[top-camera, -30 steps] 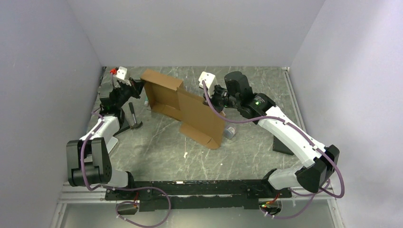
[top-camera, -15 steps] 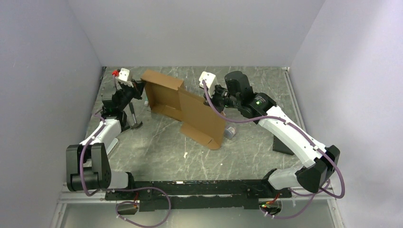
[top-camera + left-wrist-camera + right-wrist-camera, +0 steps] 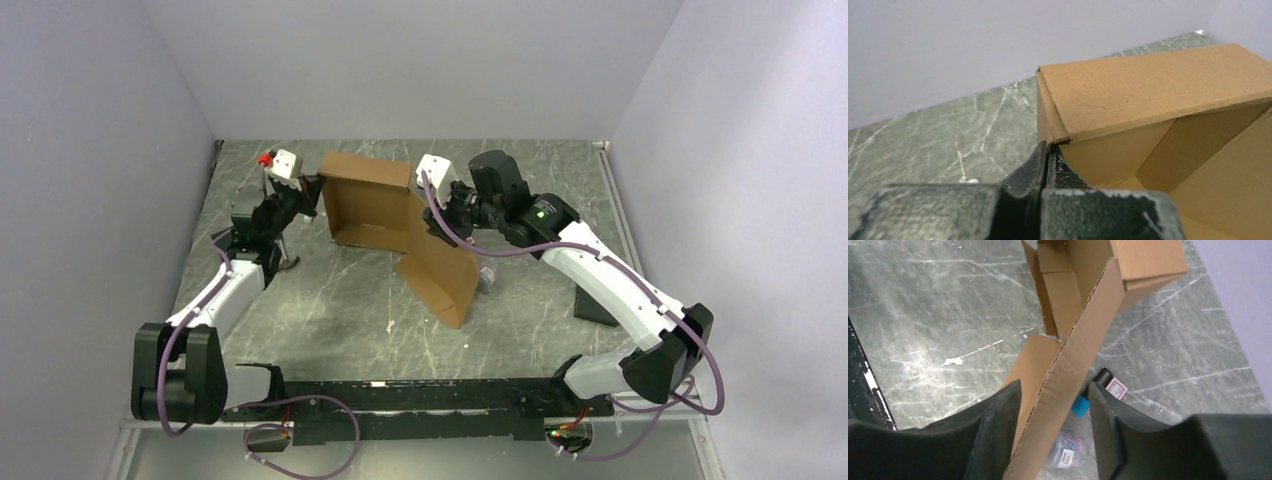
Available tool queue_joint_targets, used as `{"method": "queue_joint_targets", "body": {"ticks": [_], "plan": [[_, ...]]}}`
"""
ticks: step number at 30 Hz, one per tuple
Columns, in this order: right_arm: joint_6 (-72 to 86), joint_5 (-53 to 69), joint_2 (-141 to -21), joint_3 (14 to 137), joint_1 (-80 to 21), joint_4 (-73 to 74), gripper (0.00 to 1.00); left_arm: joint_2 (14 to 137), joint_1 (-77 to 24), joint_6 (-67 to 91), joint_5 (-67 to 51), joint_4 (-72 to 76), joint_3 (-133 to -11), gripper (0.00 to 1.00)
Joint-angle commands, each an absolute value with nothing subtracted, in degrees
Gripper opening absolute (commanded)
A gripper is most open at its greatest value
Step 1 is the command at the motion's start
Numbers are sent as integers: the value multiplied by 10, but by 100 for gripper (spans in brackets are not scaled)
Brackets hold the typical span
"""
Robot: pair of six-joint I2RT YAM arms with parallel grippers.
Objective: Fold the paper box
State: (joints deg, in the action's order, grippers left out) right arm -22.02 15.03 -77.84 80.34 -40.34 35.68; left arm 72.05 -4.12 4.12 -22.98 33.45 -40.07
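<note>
The paper box (image 3: 368, 203) is brown cardboard, half formed, with its open side facing the camera at the back middle of the table. Its long lid panel (image 3: 442, 272) hangs down toward the front right. My left gripper (image 3: 313, 186) is shut on the box's left corner. In the left wrist view its fingertips (image 3: 1048, 148) pinch the wall edge just under the folded rim of the box (image 3: 1148, 85). My right gripper (image 3: 441, 206) is open. In the right wrist view its fingers (image 3: 998, 415) straddle the lid panel's (image 3: 1073, 355) corrugated edge, with a gap on the right side.
A small clear jar of coloured bits (image 3: 1066, 452) and a black marker with a blue end (image 3: 1091, 391) lie under the lid panel. A black pad (image 3: 595, 306) lies at the right. A dark hammer-like tool (image 3: 284, 260) lies by the left arm. The back wall is close behind the box.
The right gripper has opened and let go of the lid panel, which now hangs lower. The left gripper has carried the box's corner to the right, turning its opening toward the camera.
</note>
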Motion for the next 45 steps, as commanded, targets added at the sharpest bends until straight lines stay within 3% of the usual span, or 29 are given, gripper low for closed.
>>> {"method": "queue_joint_targets", "body": {"ticks": [1,10,31,45], "plan": [[-237,131,-769,853,-408,349,60,693,-53,32,-250,323,-405,0],[-277,68,-809,917,-450,368,75,682,-72,30,-237,304,-404,0],[-311,28,-871,991,-477,388,78,687,-77,33,-241,291,-407,0],[-390,-72,-1005,1112,-510,412,73,693,-78,48,-249,285,-411,0]]}}
